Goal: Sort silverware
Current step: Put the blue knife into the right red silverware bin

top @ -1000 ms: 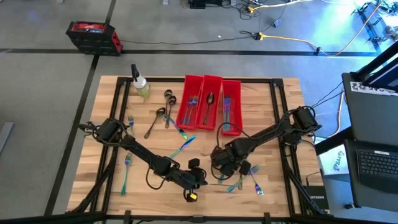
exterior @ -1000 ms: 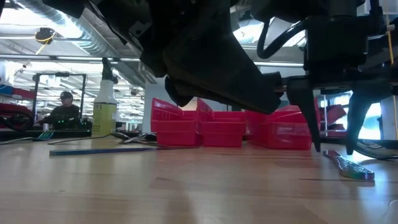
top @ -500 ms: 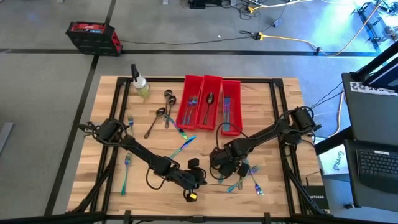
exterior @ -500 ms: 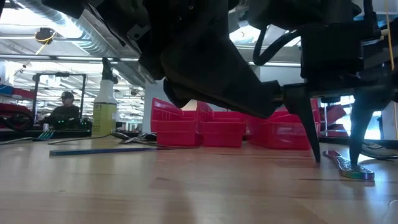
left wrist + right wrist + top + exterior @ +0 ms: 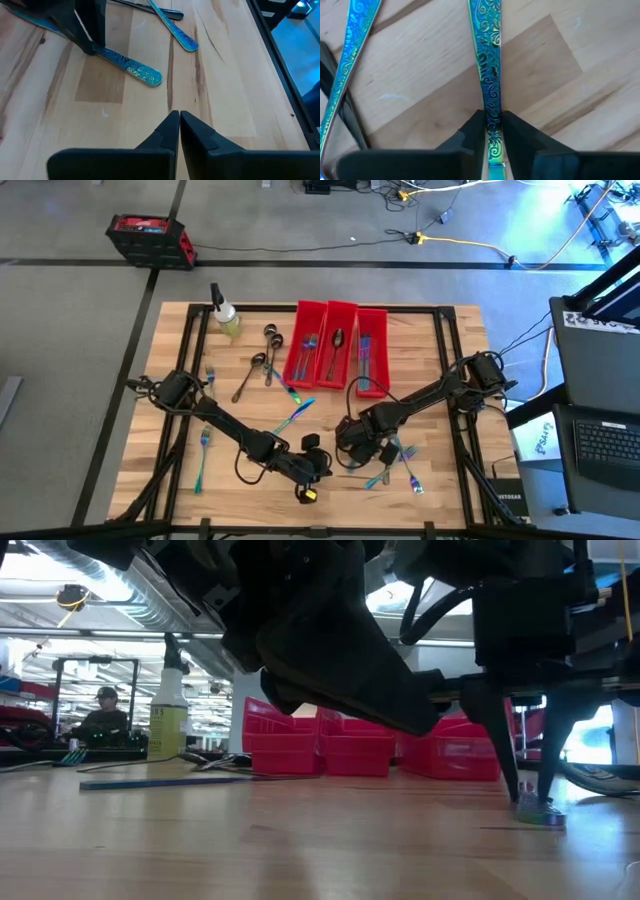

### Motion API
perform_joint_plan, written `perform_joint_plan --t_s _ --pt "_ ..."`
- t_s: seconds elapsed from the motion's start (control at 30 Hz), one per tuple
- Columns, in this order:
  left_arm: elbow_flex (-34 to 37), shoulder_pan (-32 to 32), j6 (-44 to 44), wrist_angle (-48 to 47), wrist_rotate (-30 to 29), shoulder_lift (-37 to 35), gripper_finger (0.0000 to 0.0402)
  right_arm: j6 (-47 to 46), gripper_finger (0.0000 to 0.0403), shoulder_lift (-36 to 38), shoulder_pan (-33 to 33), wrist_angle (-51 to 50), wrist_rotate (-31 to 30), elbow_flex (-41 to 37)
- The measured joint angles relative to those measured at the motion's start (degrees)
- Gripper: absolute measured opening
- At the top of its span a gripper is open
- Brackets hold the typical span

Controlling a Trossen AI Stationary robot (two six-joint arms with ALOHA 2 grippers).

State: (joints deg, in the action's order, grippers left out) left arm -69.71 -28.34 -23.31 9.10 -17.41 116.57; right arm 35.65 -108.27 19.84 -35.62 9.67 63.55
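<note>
Iridescent blue-teal silverware lies scattered on the wooden table (image 5: 250,420); some pieces sit in three red bins (image 5: 340,352). My right gripper (image 5: 490,125) points down near the table's front, shut on one iridescent piece (image 5: 486,55); a second piece (image 5: 350,35) lies flat beside it. In the low view the right gripper (image 5: 530,795) stands on that piece (image 5: 545,814). My left gripper (image 5: 176,122) hovers shut and empty just left of it, above bare wood, and its view shows the held piece's handle end (image 5: 142,75). My right gripper pinches the iridescent piece's patterned handle (image 5: 492,112) between its two fingers, some way in from the handle's free end (image 5: 150,77). The fingers come from above, pointing down, one on each long edge. The piece lies flat on the table.
A spray bottle (image 5: 226,315) stands at the far left. Dark spoons (image 5: 270,345) and a blue piece (image 5: 297,415) lie left of the bins. Forks (image 5: 204,442) lie near the left edge, more pieces (image 5: 410,472) right of my right gripper. A person (image 5: 105,710) sits beyond the table.
My right gripper has sunk a little toward the table and shut on the iridescent piece's handle; its fingertips, earlier wide apart on either side of the piece, now stand close together on it. The left arm has kept still.
</note>
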Motion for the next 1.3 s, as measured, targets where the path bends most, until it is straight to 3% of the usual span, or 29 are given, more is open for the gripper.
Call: perform_joint_plan --t_s 0.23,1.3 --pt "0.0 0.0 -0.6 0.0 -0.5 0.0 0.0000 -0.6 0.0016 0.0 0.1 -0.1 -2.3 0.0" --pt "0.0 -0.1 -3.7 0.0 -0.8 0.0 0.0000 -1.4 0.0018 -0.2 0.0 -7.4 -2.7 4.1"
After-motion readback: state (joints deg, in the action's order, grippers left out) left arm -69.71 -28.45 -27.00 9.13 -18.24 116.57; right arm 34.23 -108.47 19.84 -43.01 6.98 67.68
